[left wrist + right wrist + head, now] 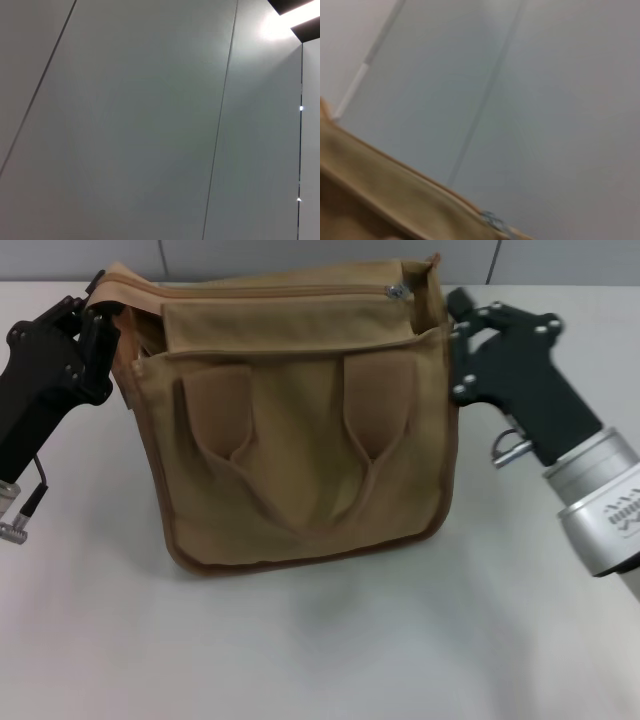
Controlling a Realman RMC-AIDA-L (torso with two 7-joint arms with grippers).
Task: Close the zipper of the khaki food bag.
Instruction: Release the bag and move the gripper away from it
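The khaki food bag (300,450) stands upright on the white table, front pockets and two handle loops facing me. The zipper (260,292) runs along its top edge, and the track looks joined from the left end up to the silver slider (397,290) near the right end. My left gripper (103,318) is at the bag's top left corner and is shut on the fabric there. My right gripper (456,332) is beside the bag's upper right edge, apart from the slider. The right wrist view shows the bag's top edge (395,200) and the slider (492,220).
The white table (320,640) stretches in front of the bag. A grey panelled wall (150,125) rises behind it, and the left wrist view shows it with a bright light and dark ceiling at the top right. A cable and connector (20,515) hang from the left arm.
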